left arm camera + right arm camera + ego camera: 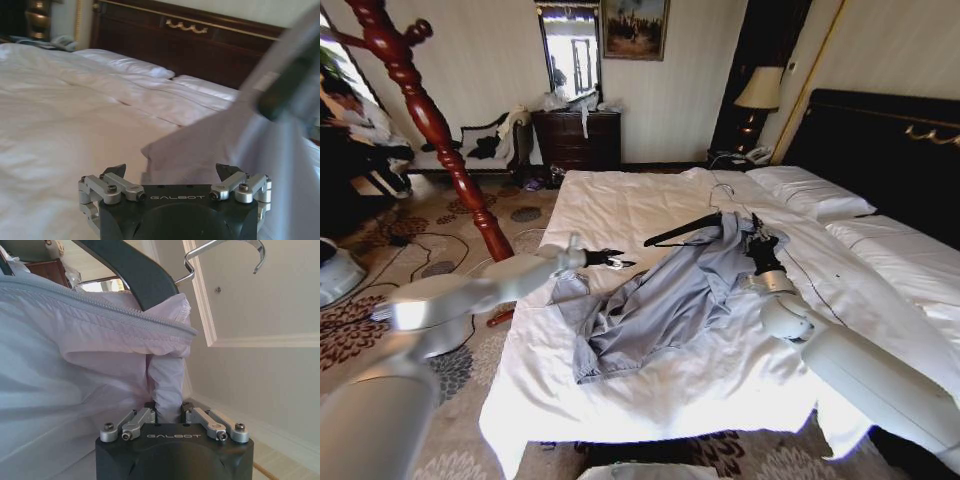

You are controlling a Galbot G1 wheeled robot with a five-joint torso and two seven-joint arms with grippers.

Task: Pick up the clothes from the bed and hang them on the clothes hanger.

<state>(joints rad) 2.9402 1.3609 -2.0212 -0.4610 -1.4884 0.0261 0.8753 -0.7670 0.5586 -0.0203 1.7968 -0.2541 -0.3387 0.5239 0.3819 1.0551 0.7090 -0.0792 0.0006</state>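
Note:
The grey-blue clothes [650,305] lie spread across the white bed [650,395], with the collar end raised. My right gripper [761,247] is shut on a fold of that fabric [167,385], holding it up off the duvet. The black clothes hanger [682,229] is tucked into the raised part, its arm [131,270] above the zipper edge and its hook [227,249] free. My left gripper [611,261] hovers open over the bed's left side, just short of the garment [210,147], with nothing between its fingers [116,172].
A reddish-brown wooden coat stand [432,125] rises left of the bed. Pillows [812,190] and a black headboard [880,150] are on the right. A dresser [578,138], a lamp [758,90] and a chair with dark clothes [485,146] line the far wall.

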